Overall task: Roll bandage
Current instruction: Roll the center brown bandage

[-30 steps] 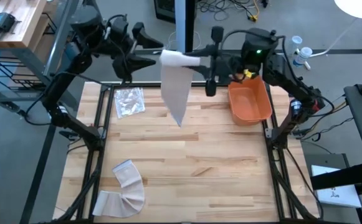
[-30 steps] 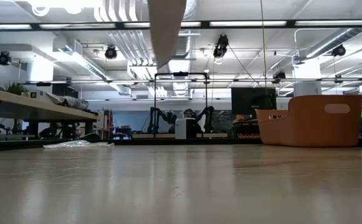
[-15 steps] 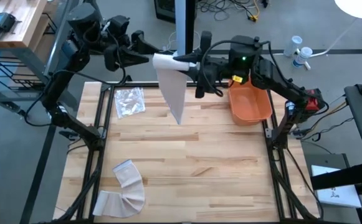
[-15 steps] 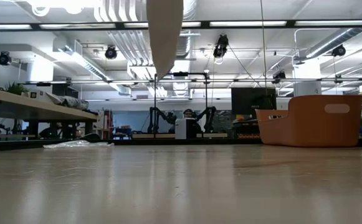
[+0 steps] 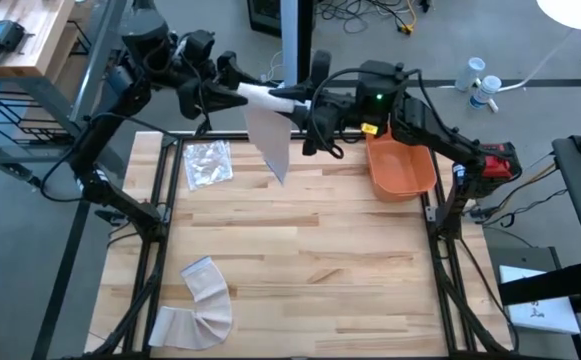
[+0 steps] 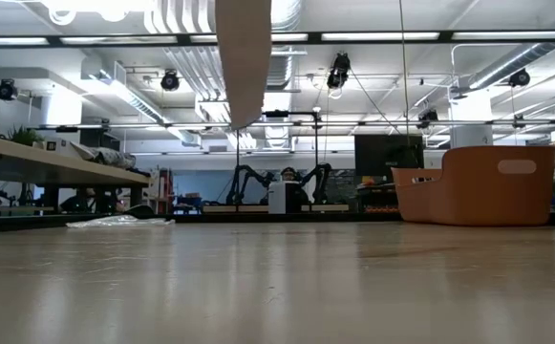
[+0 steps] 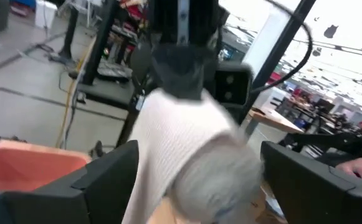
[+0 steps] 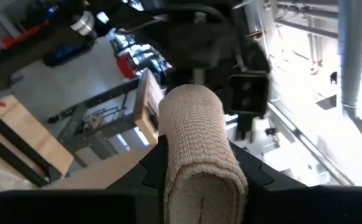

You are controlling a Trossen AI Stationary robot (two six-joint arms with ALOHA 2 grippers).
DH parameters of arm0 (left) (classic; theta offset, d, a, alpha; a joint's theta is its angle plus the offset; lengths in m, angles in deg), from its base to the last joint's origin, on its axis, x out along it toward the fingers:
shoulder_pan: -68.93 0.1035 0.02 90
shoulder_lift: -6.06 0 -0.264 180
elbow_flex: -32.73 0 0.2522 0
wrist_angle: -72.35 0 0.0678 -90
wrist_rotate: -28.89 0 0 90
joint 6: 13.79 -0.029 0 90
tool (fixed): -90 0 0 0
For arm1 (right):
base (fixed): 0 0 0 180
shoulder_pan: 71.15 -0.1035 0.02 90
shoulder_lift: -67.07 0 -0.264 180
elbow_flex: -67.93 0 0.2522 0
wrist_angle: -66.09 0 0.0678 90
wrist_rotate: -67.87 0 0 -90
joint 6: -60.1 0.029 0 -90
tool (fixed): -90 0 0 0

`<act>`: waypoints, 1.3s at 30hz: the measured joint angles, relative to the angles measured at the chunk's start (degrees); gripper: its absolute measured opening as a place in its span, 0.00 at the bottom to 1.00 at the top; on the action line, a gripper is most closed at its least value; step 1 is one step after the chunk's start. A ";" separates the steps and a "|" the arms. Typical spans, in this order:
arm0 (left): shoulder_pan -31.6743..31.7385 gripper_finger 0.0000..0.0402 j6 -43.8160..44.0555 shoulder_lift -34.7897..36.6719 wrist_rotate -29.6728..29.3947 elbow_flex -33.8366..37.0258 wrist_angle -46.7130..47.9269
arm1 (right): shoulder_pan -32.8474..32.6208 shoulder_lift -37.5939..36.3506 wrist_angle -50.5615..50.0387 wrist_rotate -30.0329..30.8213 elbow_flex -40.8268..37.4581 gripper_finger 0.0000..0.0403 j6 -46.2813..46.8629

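Note:
A beige bandage roll (image 5: 266,95) is held level high above the table's far edge, between my two grippers. Its loose tail (image 5: 273,150) hangs down from it, and the tail's lower end (image 6: 244,115) is well clear of the tabletop. My right gripper (image 5: 292,100) is shut on the roll's right end. My left gripper (image 5: 242,88) is open, its fingers (image 7: 106,180) standing on either side of the roll's left end (image 7: 215,171). I cannot tell whether they touch it. My right gripper pinches the roll's near end (image 8: 200,163) between its two fingers (image 8: 149,168). It comes level from the table's right, and the roll sticks out ahead along the fingers. The roll is lifted clear and lies level, with its tail hanging slack below.
An orange bin (image 5: 402,165) stands at the far right of the table. A clear plastic wrapper (image 5: 208,162) lies at the far left. Another bandage strip (image 5: 198,305) lies curled at the near left. The middle of the wooden tabletop (image 5: 310,250) is bare.
My right gripper has carried the roll toward the table's left and rolled its wrist, so the roll's free end has come between my left gripper's open fingers. The left wrist has rolled too. The tail hangs a little lower in the low view.

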 joint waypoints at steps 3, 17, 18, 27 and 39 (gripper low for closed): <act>-0.07 0.80 -0.01 0.00 0.81 1.56 0.22 | -0.02 -0.05 0.07 1.03 0.00 0.23 -0.19; -0.07 0.70 -0.04 -0.09 1.08 3.39 -4.41 | 0.00 -0.07 -0.53 2.50 -0.11 0.24 -1.58; -0.07 0.69 -0.01 -0.09 1.07 3.41 -4.78 | 0.00 0.11 -0.51 2.50 -0.11 0.24 -1.59; -0.09 0.48 2.08 -0.35 0.76 3.41 -5.27 | -0.04 1.35 -0.32 3.46 -0.15 0.24 -2.53; -0.09 0.35 1.53 -0.35 0.47 3.45 -5.55 | -0.11 1.35 0.04 4.97 -0.15 0.25 -2.41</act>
